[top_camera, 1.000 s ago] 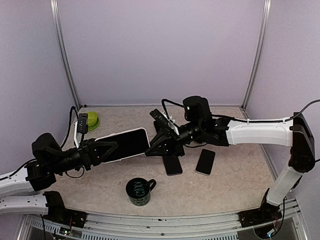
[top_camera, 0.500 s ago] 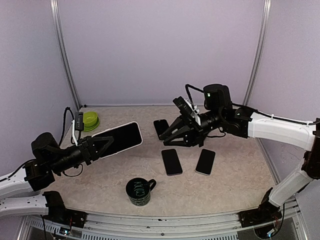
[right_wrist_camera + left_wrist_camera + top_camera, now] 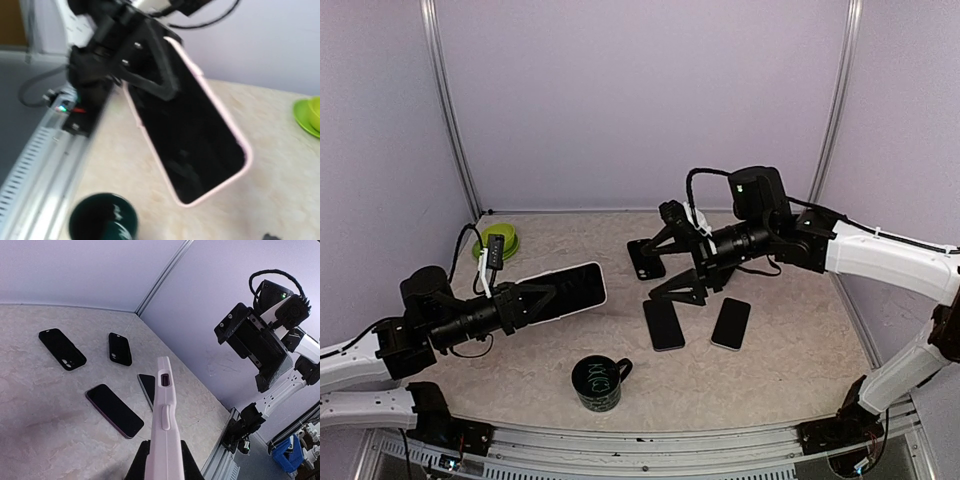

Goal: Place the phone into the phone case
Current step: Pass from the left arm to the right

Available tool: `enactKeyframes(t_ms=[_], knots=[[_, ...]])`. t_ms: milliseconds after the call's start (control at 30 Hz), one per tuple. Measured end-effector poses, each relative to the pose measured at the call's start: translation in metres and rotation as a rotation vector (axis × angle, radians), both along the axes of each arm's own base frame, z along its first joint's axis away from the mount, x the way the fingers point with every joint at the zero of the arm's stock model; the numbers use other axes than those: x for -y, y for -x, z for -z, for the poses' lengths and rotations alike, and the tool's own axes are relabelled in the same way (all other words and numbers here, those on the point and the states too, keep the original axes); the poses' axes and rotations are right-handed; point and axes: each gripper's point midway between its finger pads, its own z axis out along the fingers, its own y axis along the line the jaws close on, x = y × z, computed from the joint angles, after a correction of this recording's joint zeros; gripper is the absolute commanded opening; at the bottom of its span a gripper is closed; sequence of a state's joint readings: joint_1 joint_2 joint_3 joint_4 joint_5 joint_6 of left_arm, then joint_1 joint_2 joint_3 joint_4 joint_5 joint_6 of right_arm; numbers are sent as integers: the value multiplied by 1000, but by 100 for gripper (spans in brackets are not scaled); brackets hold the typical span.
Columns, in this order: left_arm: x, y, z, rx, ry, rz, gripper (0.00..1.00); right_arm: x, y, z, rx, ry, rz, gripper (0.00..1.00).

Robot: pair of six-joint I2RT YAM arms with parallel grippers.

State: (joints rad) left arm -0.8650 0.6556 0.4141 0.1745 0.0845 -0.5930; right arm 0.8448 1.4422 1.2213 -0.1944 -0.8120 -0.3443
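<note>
Your phone wears a pale pink case, black screen up.
Your left end effector clamps its end, above the table, up-left of the mug; the right end effector gapes empty beyond the mug.

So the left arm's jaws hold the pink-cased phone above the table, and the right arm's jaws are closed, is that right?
Not quite. The right arm's jaws stand wide open with nothing between them, as the top external view shows. The left arm's jaws do hold the pink-cased phone above the table.
</note>
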Motion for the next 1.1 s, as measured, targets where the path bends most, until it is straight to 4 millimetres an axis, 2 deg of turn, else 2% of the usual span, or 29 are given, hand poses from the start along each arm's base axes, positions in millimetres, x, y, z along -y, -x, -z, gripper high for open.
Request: enactKeyframes(t_ms=[167,367,533,833,1100], knots=[[2,-2,11,-39,-21,-1,0,-14,-4,10,94,49,43,92],[3,-2,15,-73,-19,-3,0,-44,-1,39,218,140,74,99],[4,-3,17,-92,-15,-5,0,-62,2,57,312,191,102,100],[5,-3,20,-118,-8,-3,0,-92,1,56,488,198,167,100],[9,-4,20,-131,6,7,0,-116,6,63,557,194,182,100]])
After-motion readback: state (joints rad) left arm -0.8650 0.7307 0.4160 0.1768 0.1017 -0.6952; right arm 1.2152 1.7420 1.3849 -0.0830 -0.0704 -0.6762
